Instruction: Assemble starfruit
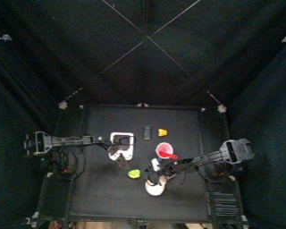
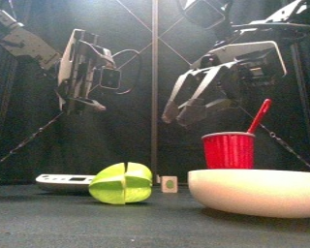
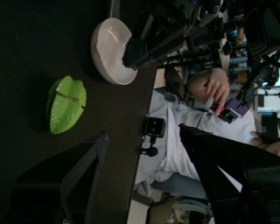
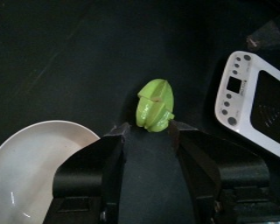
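The small glossy yellow-green plastic starfruit (image 2: 121, 183) is seen resting on the black table (image 2: 67, 218), both hands (image 3: 143, 175) (image 4: 149, 157) held apart above it.

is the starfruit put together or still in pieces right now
Put together, it seems: the starfruit lies on the table as one green body, its halves meeting along a seam, with no loose piece in view.
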Tool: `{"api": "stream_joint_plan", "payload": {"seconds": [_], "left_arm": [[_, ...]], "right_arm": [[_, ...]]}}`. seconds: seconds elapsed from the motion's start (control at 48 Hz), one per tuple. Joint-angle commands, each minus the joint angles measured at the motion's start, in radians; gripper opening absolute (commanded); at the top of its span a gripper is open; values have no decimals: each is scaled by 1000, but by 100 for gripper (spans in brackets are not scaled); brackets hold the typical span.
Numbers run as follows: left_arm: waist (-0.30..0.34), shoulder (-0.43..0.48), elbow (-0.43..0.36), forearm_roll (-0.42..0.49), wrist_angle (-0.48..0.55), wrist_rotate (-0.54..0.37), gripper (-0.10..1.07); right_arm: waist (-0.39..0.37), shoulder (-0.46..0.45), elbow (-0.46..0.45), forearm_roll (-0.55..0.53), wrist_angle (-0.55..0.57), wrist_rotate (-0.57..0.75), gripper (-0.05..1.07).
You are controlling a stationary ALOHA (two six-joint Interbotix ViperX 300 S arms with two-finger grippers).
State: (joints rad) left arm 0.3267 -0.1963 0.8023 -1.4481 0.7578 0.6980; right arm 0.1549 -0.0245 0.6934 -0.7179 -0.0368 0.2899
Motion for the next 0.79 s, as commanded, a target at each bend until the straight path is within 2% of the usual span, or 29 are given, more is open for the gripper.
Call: {"api": "stream_joint_plan", "payload": {"seconds": [0.0, 0.292, 0.521, 0.625, 0.771], "left_arm": [[0, -28, 0, -26, -18, 11, 98], [-12, -25, 18, 6, -141, 12, 98], [-26, -12, 20, 35, -155, 12, 98], [-49, -14, 20, 41, -160, 14, 98], [-75, -17, 20, 49, -183, 12, 98]], "right_arm": [[-2, -38, -5, 8, -6, 2, 78], [-6, -44, 15, 89, -6, 3, 78], [-18, -66, 35, 140, -11, 3, 78], [-51, -107, 77, 176, -57, 3, 78], [-87, -183, 133, 227, -183, -6, 78]]}}
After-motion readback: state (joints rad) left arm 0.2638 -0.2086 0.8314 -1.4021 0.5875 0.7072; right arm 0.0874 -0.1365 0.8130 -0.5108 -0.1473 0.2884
